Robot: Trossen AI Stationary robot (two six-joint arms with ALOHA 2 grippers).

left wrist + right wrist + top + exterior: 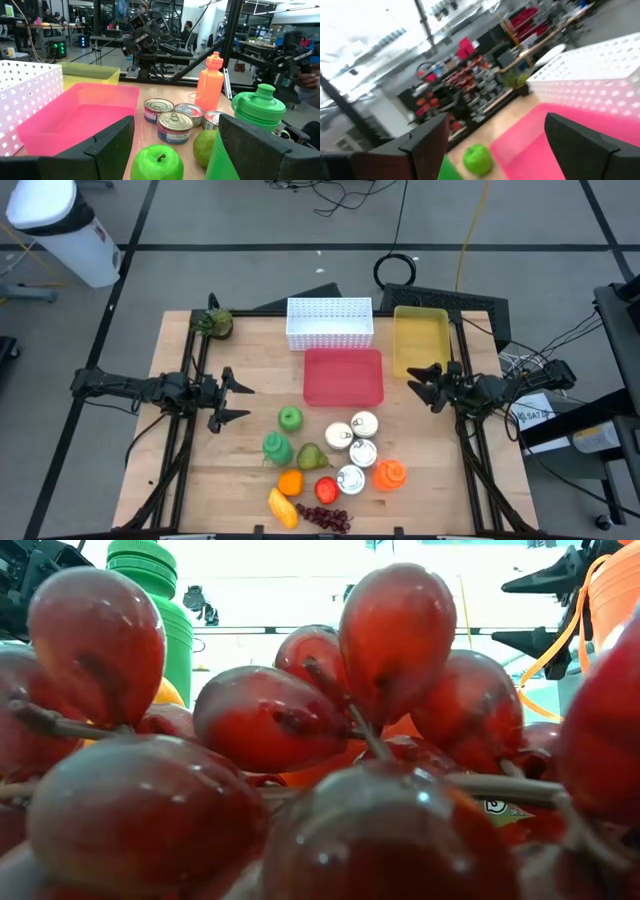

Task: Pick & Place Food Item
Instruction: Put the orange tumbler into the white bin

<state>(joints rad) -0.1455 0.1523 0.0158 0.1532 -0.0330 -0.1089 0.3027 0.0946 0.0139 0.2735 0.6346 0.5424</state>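
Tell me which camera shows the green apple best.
The left wrist view: the green apple sits close and sharp between the open left hand. The high view shows it small below the pink tray. The right wrist view shows it blurred. The low view hides it behind grapes.

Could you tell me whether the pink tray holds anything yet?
Empty: the pink tray shows only its bare bottom from above, and the left wrist view agrees.

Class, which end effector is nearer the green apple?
Left. The left end effector sits just beside the green apple; the right end effector is farther, beyond the pink tray.
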